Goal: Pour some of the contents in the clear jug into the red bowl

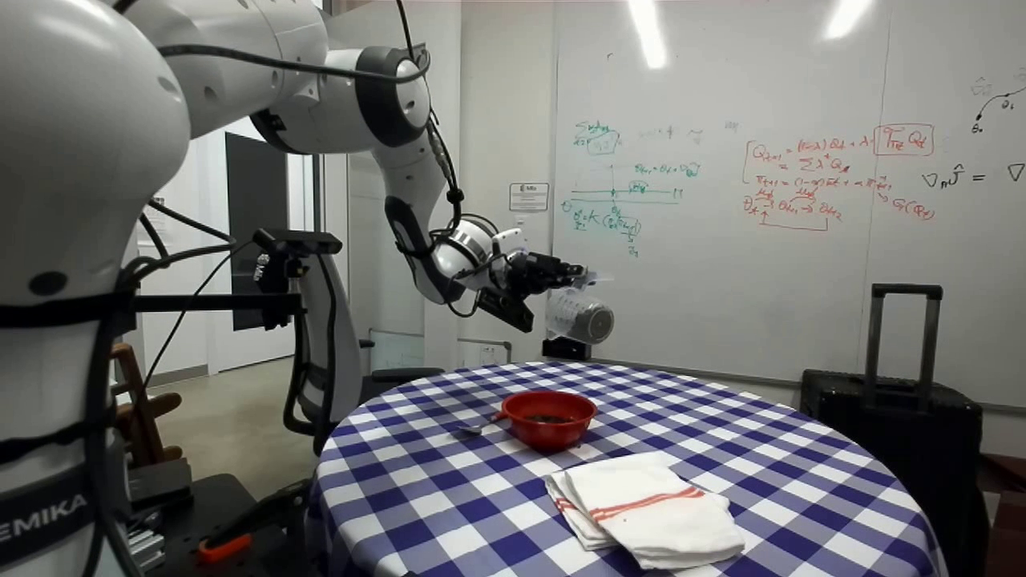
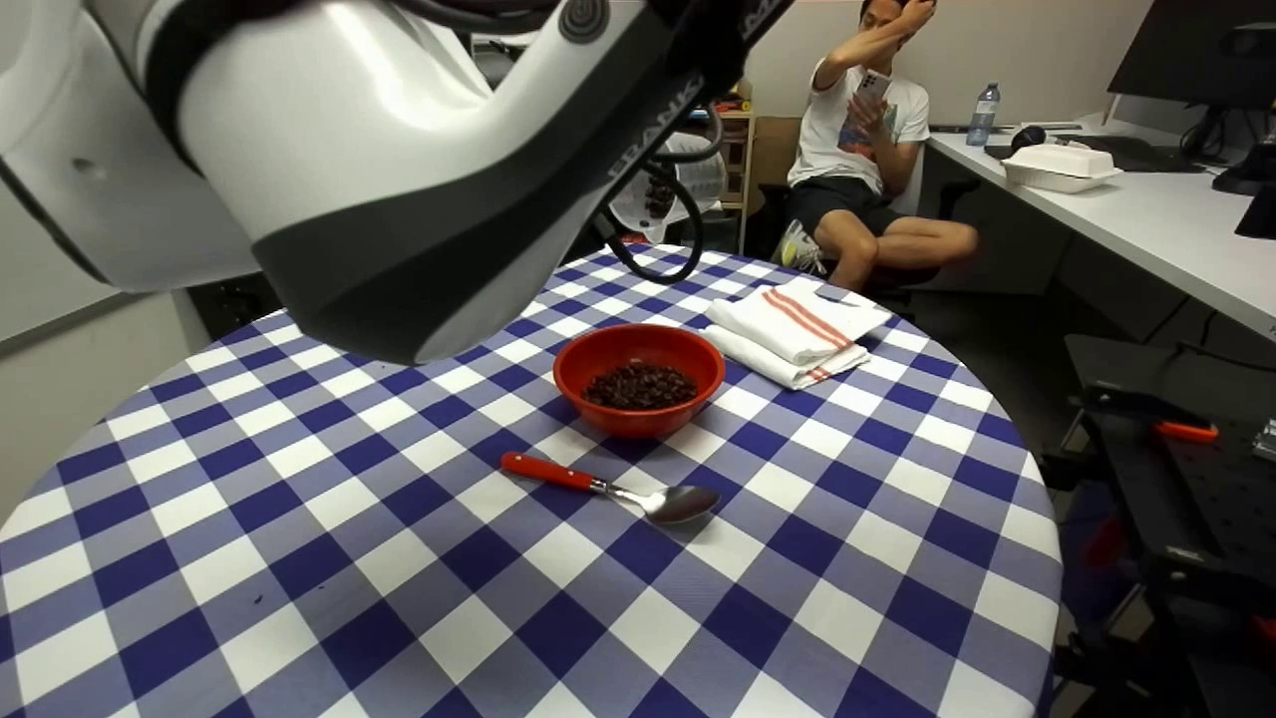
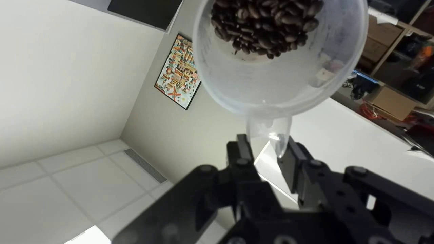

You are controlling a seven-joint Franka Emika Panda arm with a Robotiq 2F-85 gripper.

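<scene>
A round, fabric-covered table (image 2: 349,598) in blue-and-white checks is bearing a folded, red-striped white cloth (image 2: 788,334) near its edge. Showing above the far edge in an exterior view, a black two-fingered gripper (image 3: 267,145) is clamping a tilted, clear, cup-shaped jug (image 1: 581,315) by its handle (image 3: 269,127). Inward from the edges, a glossy, round red bowl (image 2: 638,423) is sitting beside a red-handled metal spoon (image 2: 603,487), dark coffee beans (image 3: 268,25) lying in jug and bowl.
</scene>
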